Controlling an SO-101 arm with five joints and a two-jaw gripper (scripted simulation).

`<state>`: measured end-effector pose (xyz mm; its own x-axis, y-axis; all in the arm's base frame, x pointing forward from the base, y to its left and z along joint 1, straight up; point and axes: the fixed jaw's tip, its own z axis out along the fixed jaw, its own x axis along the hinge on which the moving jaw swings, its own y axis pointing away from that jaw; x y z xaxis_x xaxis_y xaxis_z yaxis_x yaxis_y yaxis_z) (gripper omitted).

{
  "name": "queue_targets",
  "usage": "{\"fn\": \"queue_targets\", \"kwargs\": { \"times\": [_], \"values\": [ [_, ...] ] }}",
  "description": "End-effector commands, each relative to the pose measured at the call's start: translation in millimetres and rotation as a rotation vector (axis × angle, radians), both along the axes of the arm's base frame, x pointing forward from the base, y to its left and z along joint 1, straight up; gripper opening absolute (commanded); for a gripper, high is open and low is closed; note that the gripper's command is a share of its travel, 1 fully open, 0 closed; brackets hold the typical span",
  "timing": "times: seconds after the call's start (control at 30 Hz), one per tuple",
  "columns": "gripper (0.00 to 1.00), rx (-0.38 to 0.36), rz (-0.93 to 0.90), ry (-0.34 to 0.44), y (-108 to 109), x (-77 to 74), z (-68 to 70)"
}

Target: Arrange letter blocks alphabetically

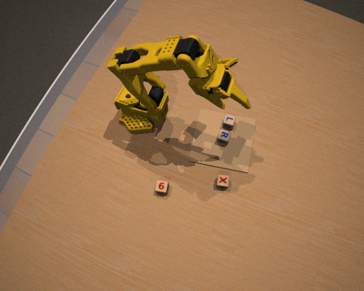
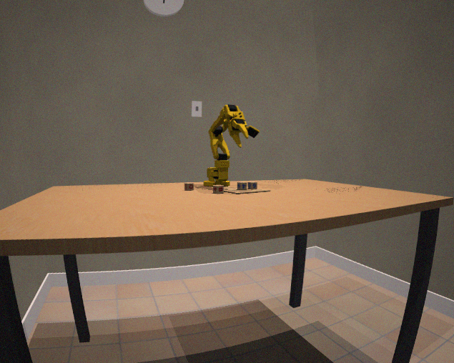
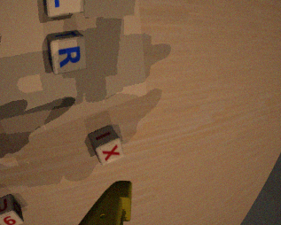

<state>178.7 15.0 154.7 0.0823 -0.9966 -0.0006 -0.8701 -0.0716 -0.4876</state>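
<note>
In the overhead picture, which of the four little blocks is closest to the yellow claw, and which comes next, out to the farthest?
From the gripper, which holds nothing:
1. L block, on the mat, just below the claw.
2. R block, on the mat, right beside L.
3. X block, off the mat, past its near edge.
4. 6 block, off the mat, far to the left in the picture.
</note>
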Motion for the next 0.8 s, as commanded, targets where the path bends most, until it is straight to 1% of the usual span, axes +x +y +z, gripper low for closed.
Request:
{"fn": "queue_targets", "kwargs": {
  "times": [0.0, 0.3, 0.4, 0.57, 0.77],
  "values": [
    [0.32, 0.011, -0.009, -0.049, 0.2, 1.3, 8.7],
    [0.32, 0.036, -0.059, -0.048, -0.7, 2.7, 9.5],
    [0.32, 0.055, -0.098, -0.047, -1.4, 3.8, 10.1],
    [0.32, 0.101, -0.190, -0.045, -3.2, 6.5, 11.5],
    [0.32, 0.178, -0.344, -0.043, -6.4, 11.2, 13.7]
  ]
}}
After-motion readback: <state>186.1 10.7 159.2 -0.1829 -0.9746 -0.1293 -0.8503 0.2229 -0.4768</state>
